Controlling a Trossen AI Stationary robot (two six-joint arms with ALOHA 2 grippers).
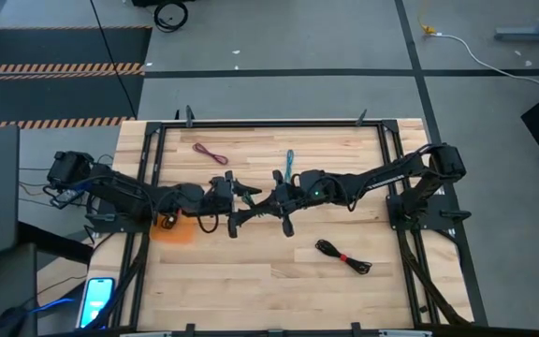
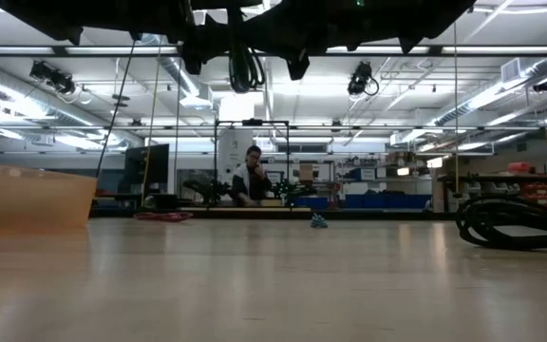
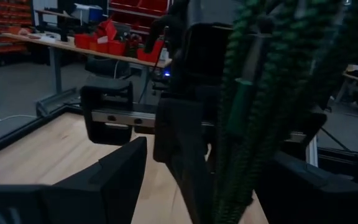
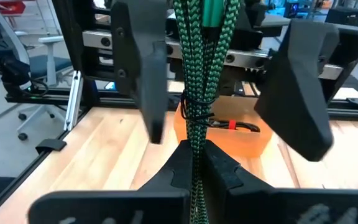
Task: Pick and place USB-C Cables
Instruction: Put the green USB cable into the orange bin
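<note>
The green cable (image 1: 249, 194) is a bundled braid held high above the table's middle, between my two grippers, which face each other. My right gripper (image 4: 196, 171) is shut on it. My left gripper (image 3: 210, 186) is open, and the cable (image 3: 244, 118) runs through the gap between its fingers; I cannot tell whether they touch it. The maroon cable (image 1: 211, 153) and the teal cable (image 1: 289, 161) lie at the table's far side. One black coil with a red tie (image 1: 342, 256) lies near right. Another lies in the orange bin (image 4: 229, 124). My right gripper pinches the green bundle (image 4: 195, 155) between its two fingers, several strands together, a little below the black tie (image 4: 194, 109). The fingers come level from the table's right side, and the bundle runs on along them toward my left gripper. The cable is clear of the table.
The orange bin (image 1: 171, 227) stands under my left arm at the table's left. A black frame (image 1: 269, 123) runs around the table. A phone (image 1: 96, 298) lies off the near left corner. A person (image 2: 252, 176) sits in the room far behind the table.
</note>
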